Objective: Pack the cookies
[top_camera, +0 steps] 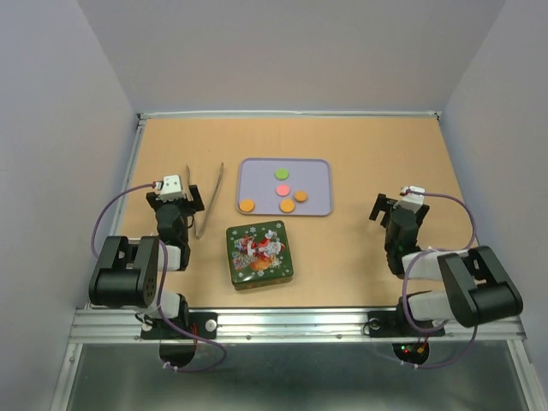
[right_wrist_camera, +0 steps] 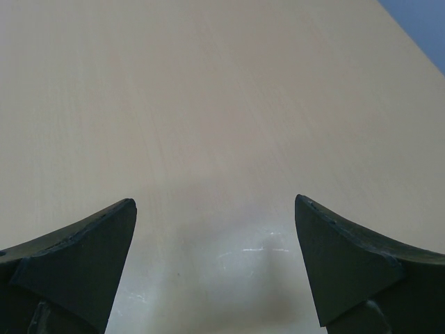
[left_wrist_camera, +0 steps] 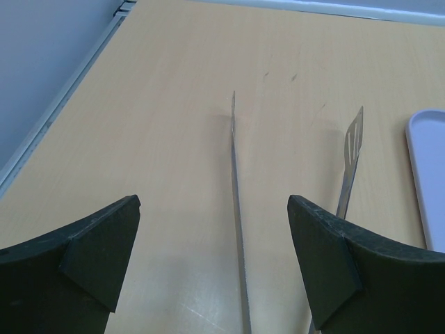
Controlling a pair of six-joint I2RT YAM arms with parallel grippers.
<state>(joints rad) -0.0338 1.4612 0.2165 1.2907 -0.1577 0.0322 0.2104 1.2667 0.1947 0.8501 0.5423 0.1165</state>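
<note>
Several cookies lie on a lavender tray [top_camera: 257, 175] at mid-table: one green [top_camera: 281, 174], one pink [top_camera: 282, 189] and three orange [top_camera: 247, 205]. A closed green Christmas tin [top_camera: 260, 254] sits in front of the tray. My left gripper [top_camera: 175, 190] is open and empty at the left, with metal tongs [top_camera: 208, 201] just to its right. In the left wrist view the gripper [left_wrist_camera: 214, 229] is open over one arm of the tongs [left_wrist_camera: 238, 209]. My right gripper [top_camera: 409, 201] is open and empty at the right, over bare table in its wrist view [right_wrist_camera: 215, 229].
The tray's left edge [left_wrist_camera: 427, 174] shows at the right of the left wrist view. A raised rail [top_camera: 139, 163] borders the table on the left, and grey walls close in the back and both sides.
</note>
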